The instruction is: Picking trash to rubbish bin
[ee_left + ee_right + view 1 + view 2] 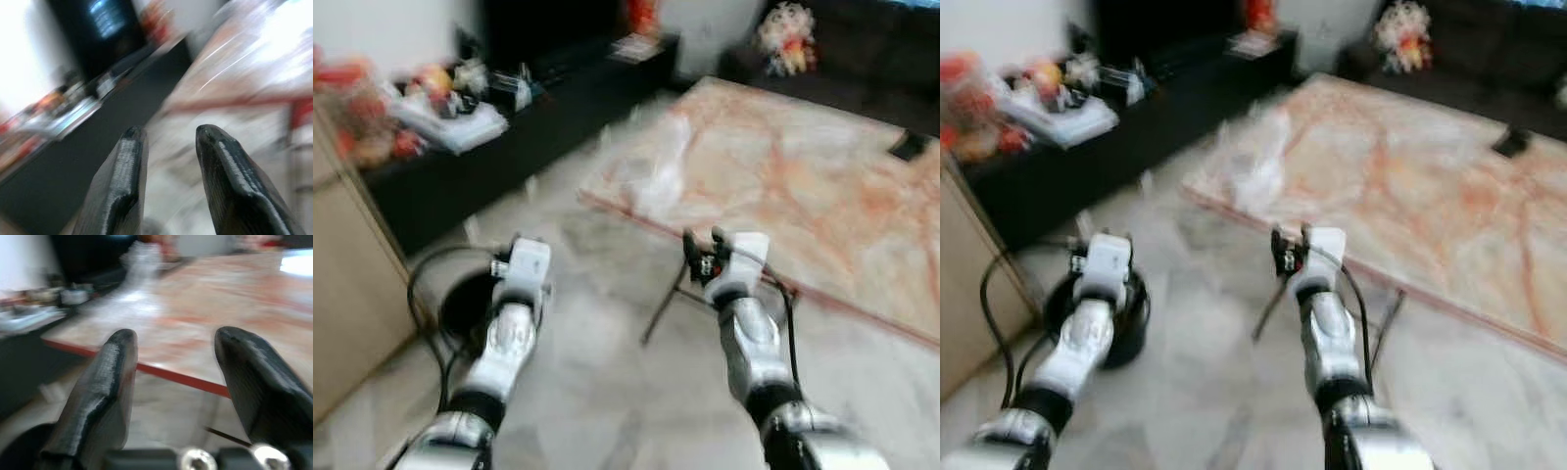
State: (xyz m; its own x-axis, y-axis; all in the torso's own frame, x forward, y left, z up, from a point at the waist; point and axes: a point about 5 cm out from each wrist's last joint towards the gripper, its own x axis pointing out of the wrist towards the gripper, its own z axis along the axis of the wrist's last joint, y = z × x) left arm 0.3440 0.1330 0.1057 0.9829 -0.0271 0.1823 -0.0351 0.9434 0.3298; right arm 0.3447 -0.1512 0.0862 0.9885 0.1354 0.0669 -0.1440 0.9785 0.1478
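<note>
Living room, pale marbled floor [607,392], all views motion-blurred, so the robot is probably walking or turning. Far left: beige cabinet side [342,284], then a long low black TV bench [509,127] cluttered with blurry red and white items, too smeared to name. A black round rubbish bin [1102,313] stands on the floor just beside the bench, under the left arm; a black cable loops next to it.

Left claw [166,147] is held forward at about waist height over the bin area, fingers slightly parted, nothing between them, touching nothing. Released.

Centre: marble-look table [803,186] with pinkish veining and a red edge, on thin dark legs. A crumpled clear plastic bag [651,171] lies on the table's near-left corner; likely the trash to pick, placed well apart from the bin, so it needs a carry across. Small dark object [908,145] near the table's far right, unclear what.

Right claw [173,377] is raised in front of the table edge, pointing toward the plastic, fingers wide apart, empty, short of the table, not touching. Both arms look pre-posed for approach; no grasp yet.

Far right background: dark sofa [862,69] with a plush toy [786,37] on it.
</note>
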